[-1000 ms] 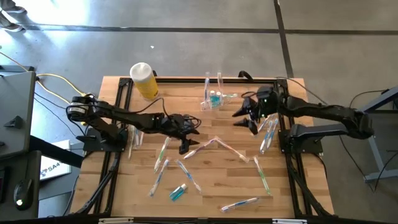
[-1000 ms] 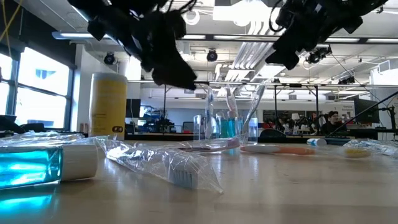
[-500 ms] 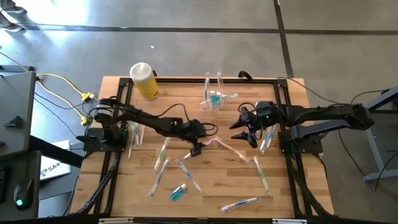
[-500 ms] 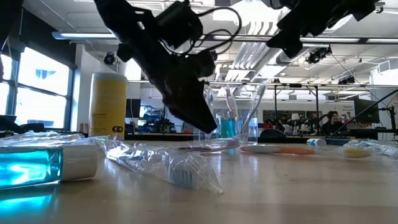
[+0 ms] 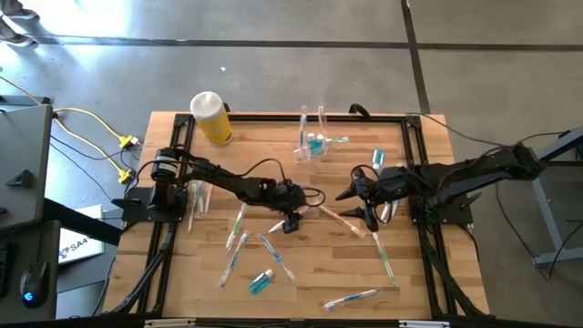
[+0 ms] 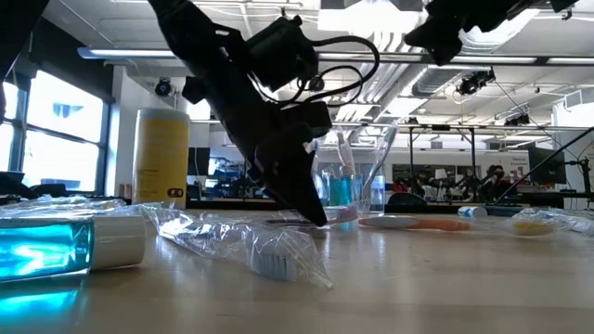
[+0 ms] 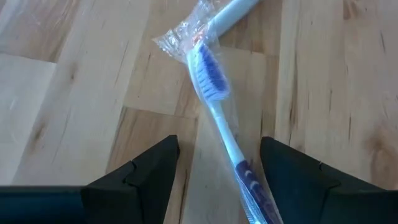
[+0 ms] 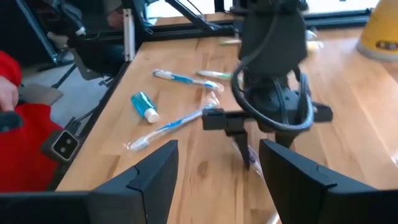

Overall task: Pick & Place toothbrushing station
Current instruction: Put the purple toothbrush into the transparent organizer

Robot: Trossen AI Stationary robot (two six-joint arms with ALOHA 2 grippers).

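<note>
My left gripper (image 5: 290, 223) hangs open, slanting down, low over the table's middle. Its fingers stand either side of a plastic-wrapped toothbrush (image 7: 211, 93) with blue bristles, which lies flat on the wood (image 5: 305, 211); I see no touch. My right gripper (image 5: 357, 205) is open and higher up, right of the middle, facing the left gripper. The clear cup (image 5: 312, 146) stands at the far middle with toothbrushes upright in it. More wrapped toothbrushes (image 5: 239, 239) and a teal tube (image 5: 261, 281) lie scattered on the near half.
A yellow cylinder container (image 5: 211, 117) with a white top stands at the far left corner. Black frame rails (image 5: 173, 219) run along both side edges. Wrapped toothbrushes (image 5: 386, 260) lie near the right rail. A person's red sleeve (image 8: 18, 143) shows beyond the table's edge.
My left gripper has sunk toward the table and reached further toward its middle, tipping steeper, until its open fingers straddle the wrapped toothbrush. My right gripper has swung away from the cup toward the near edge, staying high and open.
</note>
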